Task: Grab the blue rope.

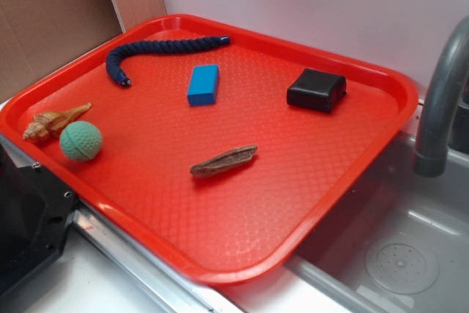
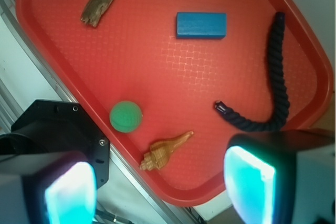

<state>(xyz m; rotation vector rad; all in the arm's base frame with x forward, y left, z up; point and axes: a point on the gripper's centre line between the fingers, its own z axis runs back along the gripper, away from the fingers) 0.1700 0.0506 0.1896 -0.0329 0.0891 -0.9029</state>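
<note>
The blue rope (image 1: 150, 50) is a thick, dark navy twisted cord lying curved at the far left of the red tray (image 1: 242, 247). In the wrist view the blue rope (image 2: 275, 74) bends along the tray's right side, its lower end near the right finger. My gripper (image 2: 160, 187) hangs high by the tray's left end, open, with nothing between its glowing pads (image 2: 249, 182). The arm does not show in the exterior view apart from a dark shape at the top left corner and its black base at the lower left edge.
On the tray lie a bright blue block (image 1: 203, 83), a black box (image 1: 316, 89), a piece of brown bark (image 1: 223, 161), a green ball (image 1: 80, 141) and a tan seashell (image 1: 53, 121). A sink (image 1: 403, 254) with a grey faucet (image 1: 440, 100) sits to the right.
</note>
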